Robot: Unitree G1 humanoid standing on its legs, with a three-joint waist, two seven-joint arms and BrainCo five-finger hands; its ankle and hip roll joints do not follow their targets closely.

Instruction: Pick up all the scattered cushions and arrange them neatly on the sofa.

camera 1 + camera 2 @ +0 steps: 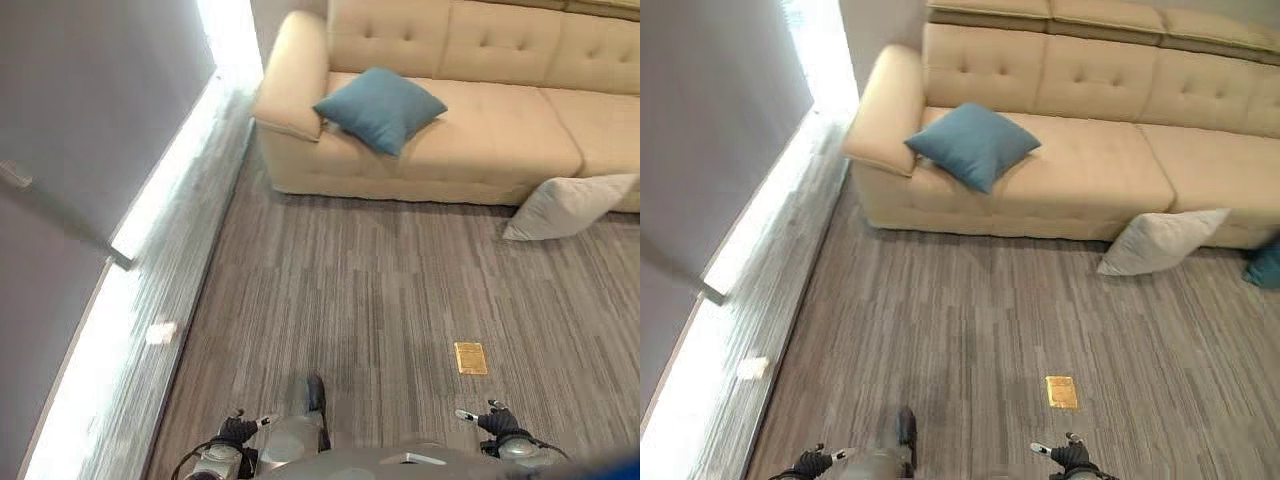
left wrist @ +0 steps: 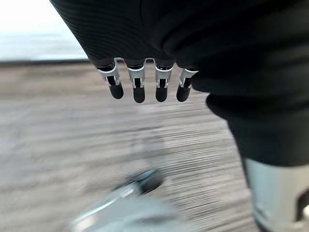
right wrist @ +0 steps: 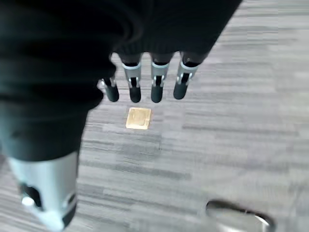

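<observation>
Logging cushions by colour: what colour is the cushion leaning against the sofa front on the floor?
Light grey cushion, clearest in the right eye view.

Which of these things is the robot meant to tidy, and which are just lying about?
Part of the job:
blue cushion, already on the sofa
light grey cushion, on the floor leaning against the sofa
second blue cushion, at the picture's edge

Just lying about:
small yellow plate on the floor
</observation>
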